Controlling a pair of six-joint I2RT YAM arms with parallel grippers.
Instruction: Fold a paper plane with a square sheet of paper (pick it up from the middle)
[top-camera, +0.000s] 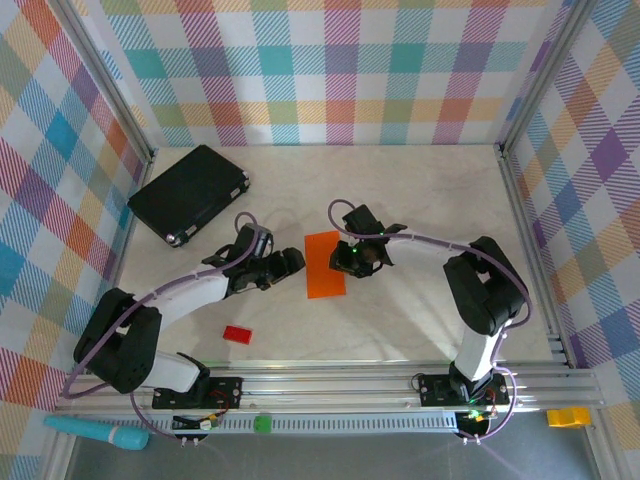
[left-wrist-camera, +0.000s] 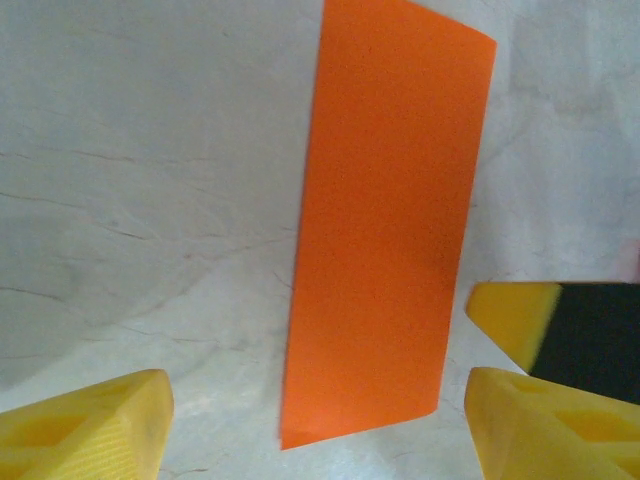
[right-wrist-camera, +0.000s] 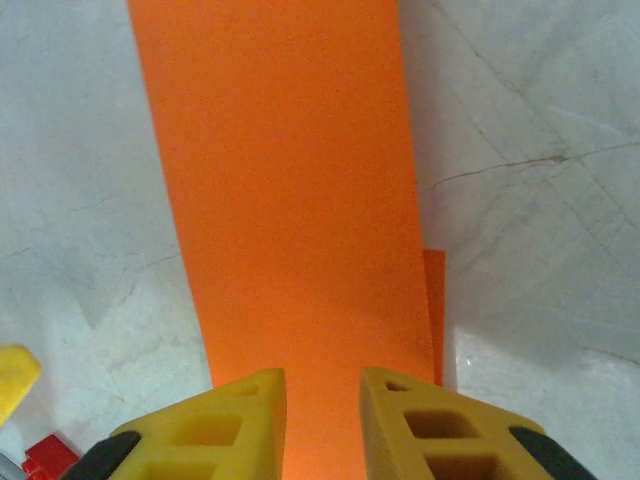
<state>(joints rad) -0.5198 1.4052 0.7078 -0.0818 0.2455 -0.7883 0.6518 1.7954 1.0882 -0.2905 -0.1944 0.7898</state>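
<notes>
Orange sheet (top-camera: 324, 264) on table (top-camera: 420, 200); left gripper (left-wrist-camera: 318, 385) wide open at its 9 o'clock, right gripper (right-wrist-camera: 318, 385) narrowly parted over 3 o'clock edge.

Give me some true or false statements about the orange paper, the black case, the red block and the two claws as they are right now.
The square sheet of paper lies on the table as a long rectangle. True.
The black flat case sits toward the far left corner. True.
The red block rests on the paper. False: it lies on bare table, apart from the paper.
The left claw is clamped shut. False: its fingers stand wide apart.
The right claw has its fingers close together over the paper. True.
</notes>
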